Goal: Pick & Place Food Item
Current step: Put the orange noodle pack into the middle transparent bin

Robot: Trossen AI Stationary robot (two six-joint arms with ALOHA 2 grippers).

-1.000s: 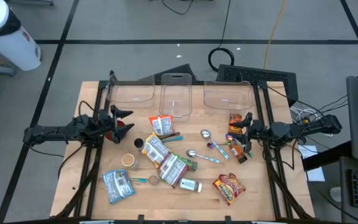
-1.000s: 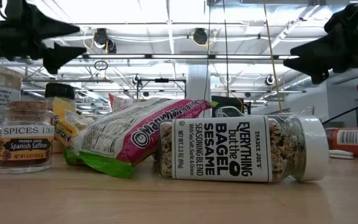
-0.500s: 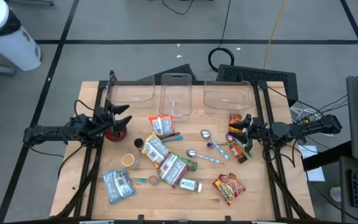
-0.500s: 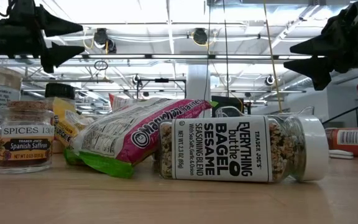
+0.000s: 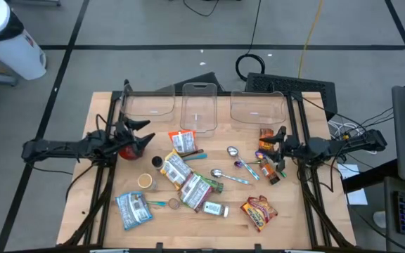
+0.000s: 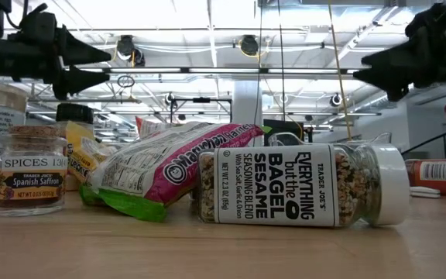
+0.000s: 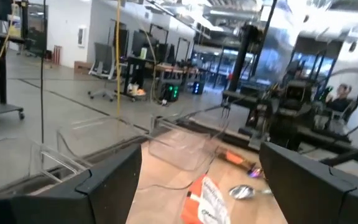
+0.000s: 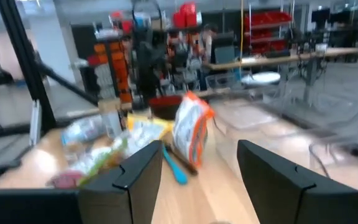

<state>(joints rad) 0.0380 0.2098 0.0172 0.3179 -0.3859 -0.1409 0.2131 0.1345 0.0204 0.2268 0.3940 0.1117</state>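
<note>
Hovering above the bench's left side, the left gripper (image 5: 140, 133) has its fingers spread wide and empty, with a red bowl (image 5: 129, 149) just under them, while the right gripper (image 5: 277, 147), near the right edge, is likewise parted and holds nothing. Which food item is meant cannot be told; a likely one is the orange-labelled packet (image 5: 183, 142) standing propped up toward the middle, below the centre one of three clear bins (image 5: 199, 105) lined along the far edge, its long axis running roughly near-to-far, closer to the left arm. Three spoons (image 5: 232, 152) lie nearer the right arm.
</note>
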